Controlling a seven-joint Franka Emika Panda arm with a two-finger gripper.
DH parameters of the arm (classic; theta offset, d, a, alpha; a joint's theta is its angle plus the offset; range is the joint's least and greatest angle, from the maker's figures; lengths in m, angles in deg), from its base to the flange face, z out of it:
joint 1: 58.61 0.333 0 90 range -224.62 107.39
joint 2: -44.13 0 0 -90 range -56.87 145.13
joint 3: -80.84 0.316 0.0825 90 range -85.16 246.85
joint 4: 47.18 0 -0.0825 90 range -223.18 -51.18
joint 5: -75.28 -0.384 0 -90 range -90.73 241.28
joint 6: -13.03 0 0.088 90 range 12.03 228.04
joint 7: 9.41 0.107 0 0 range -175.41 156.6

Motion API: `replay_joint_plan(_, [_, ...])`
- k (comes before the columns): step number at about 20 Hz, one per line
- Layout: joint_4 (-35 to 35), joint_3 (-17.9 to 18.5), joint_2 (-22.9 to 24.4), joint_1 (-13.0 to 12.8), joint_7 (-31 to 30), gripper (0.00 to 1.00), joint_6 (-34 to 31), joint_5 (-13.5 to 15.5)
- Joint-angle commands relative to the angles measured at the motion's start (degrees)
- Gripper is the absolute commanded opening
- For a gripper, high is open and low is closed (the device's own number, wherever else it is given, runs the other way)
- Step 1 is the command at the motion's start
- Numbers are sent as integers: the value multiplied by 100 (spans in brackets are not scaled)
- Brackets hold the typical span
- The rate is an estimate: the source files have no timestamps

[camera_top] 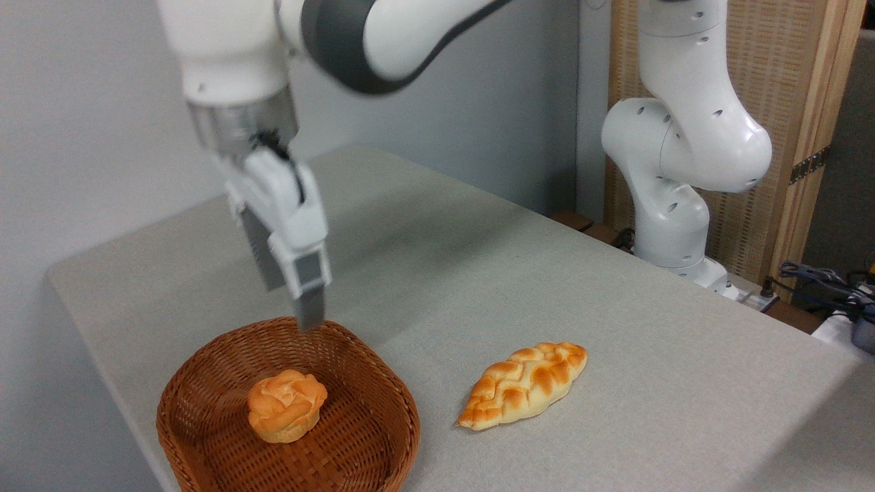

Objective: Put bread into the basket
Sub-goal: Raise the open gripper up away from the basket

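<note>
Knotted bread [286,404] in woven basket [205,383]

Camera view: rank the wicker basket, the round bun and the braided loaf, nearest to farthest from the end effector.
1. Wicker basket: its back rim is just under the end effector.
2. Round bun: inside the basket, below.
3. Braided loaf: on the table, right.
</note>
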State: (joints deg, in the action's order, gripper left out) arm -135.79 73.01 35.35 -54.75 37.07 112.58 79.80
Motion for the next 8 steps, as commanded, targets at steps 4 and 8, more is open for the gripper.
replay_joint_plan(4, [-410,89,780,71,-42,100,-576,-66])
replay_joint_plan(8, [-393,370,957,9,19,100,-867,-66])
